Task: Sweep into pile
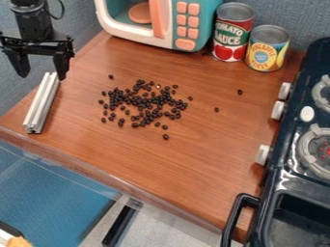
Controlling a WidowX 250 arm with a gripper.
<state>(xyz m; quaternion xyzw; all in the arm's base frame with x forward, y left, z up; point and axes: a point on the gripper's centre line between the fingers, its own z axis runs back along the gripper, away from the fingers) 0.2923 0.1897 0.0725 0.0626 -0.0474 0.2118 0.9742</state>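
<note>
From my end I have the claw [42, 75] spread wide and gripping nothing, with the silvery bar [40, 106] lying on the counter [193, 159] just beneath it and the dark beans [135, 100] loosely clustered beyond that bar, between the claw and the stove [290, 178].

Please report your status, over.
Gripper open, at metal bar's far end. Beans scattered, few strays right. Cans behind, seemingly not in the way.

Toy kitchen setup: play microwave [159, 24], food cans [233, 33] on wooden counter [193, 144], stove [316, 125] alongside.
</note>
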